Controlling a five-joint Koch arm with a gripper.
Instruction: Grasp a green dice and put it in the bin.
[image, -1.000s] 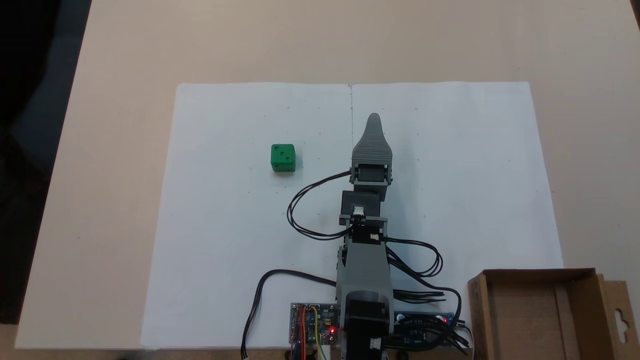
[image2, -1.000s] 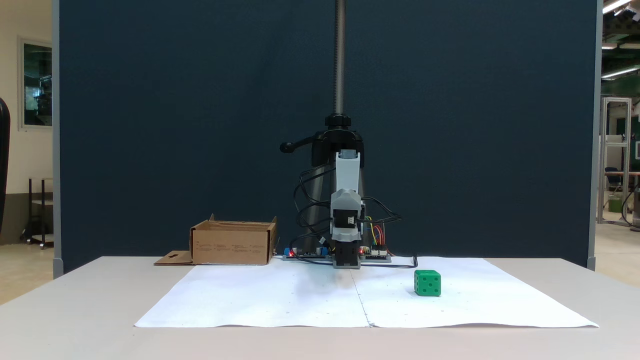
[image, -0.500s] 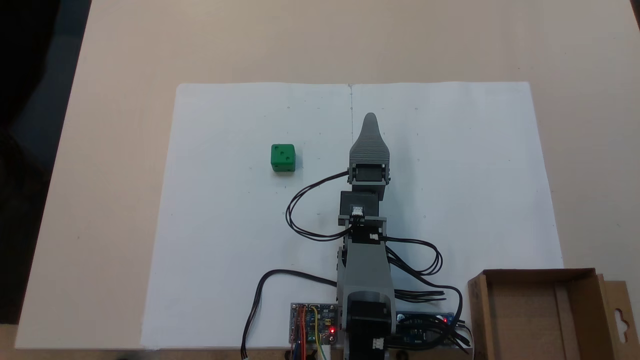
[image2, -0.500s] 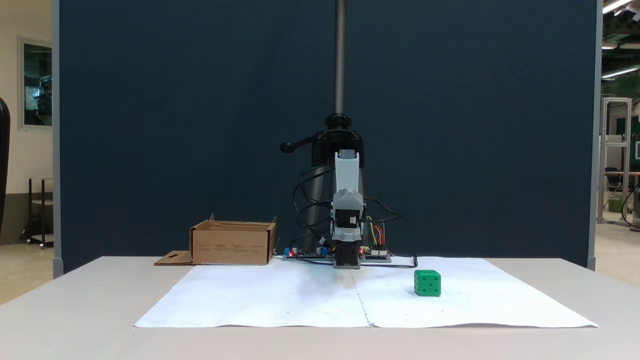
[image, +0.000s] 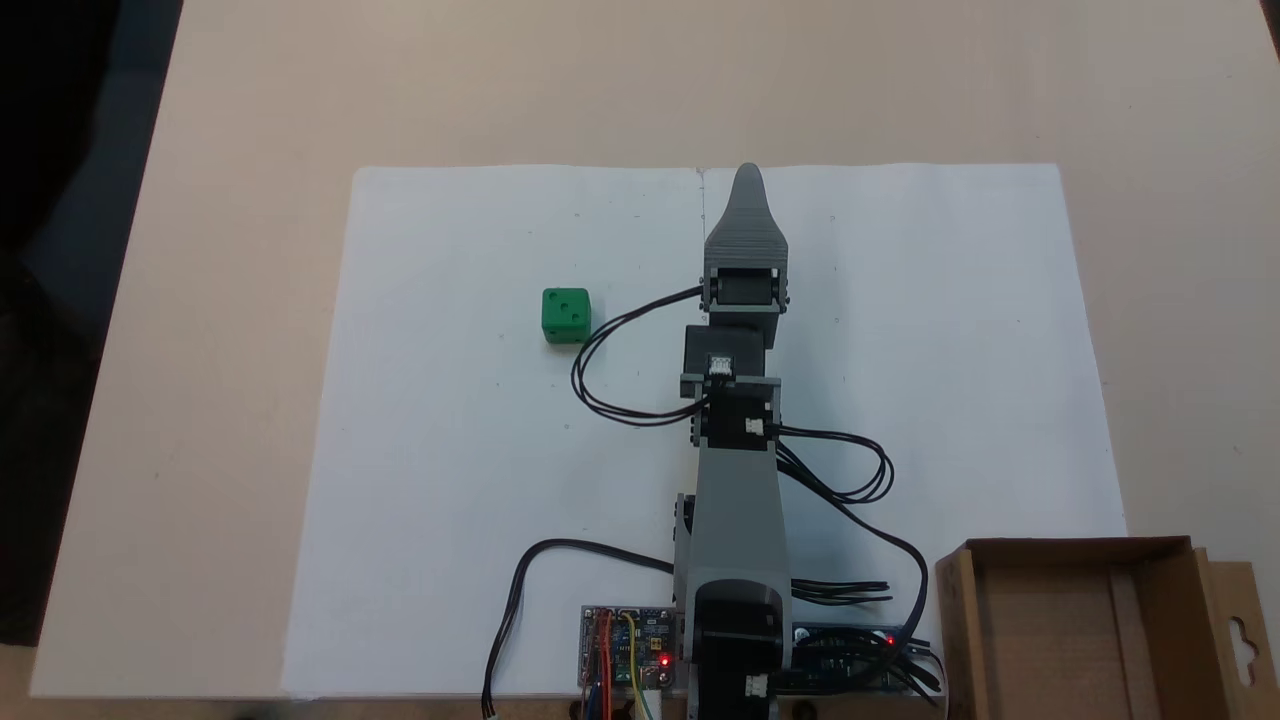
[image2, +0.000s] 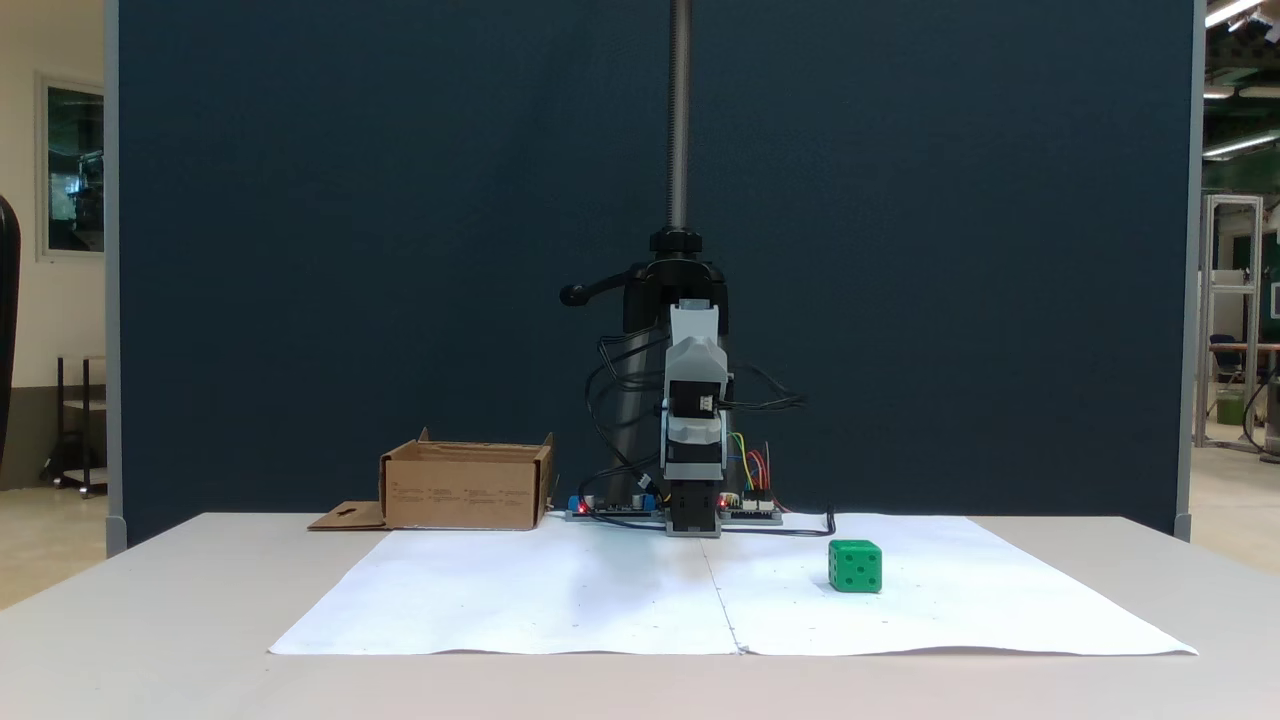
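Gripper (image: 747, 178): from above it is showing as one tapered grey wedge, the jaws lying one under the other, so whether they are apart or together cannot be told; in the front-facing fixed view (image2: 693, 470) it is pointing toward the camera and its tip is merging with the dark arm parts behind it

Arm (image: 738, 500): it is stretching along the seam of the paper, and its base is being cut off by the lower edge of the top-down view

Green dice (image: 566, 315): it is resting on the paper sheet (image: 450, 450), left of the gripper and nearer the arm's base in the top-down view, well apart from the tip and touching nothing else; the front-facing view is placing it (image2: 855, 566) right of the gripper and farther from the camera than the tip

Dice appearance: a bright green cube with rounded edges and recessed pips of the same colour; the top face is showing three pips, the camera-facing side five

Bin (image: 1085, 625): a shallow brown cardboard box standing far from the gripper, beside the arm's base at the lower right of the top-down view, its near wall being cropped by the frame; a flap with a hang-hole is lying out to one side; in the front-facing view (image2: 466, 487) its interior is being hidden by the wall

Circuit boards (image: 625, 645): partly covered by cables and the arm, red lights glowing
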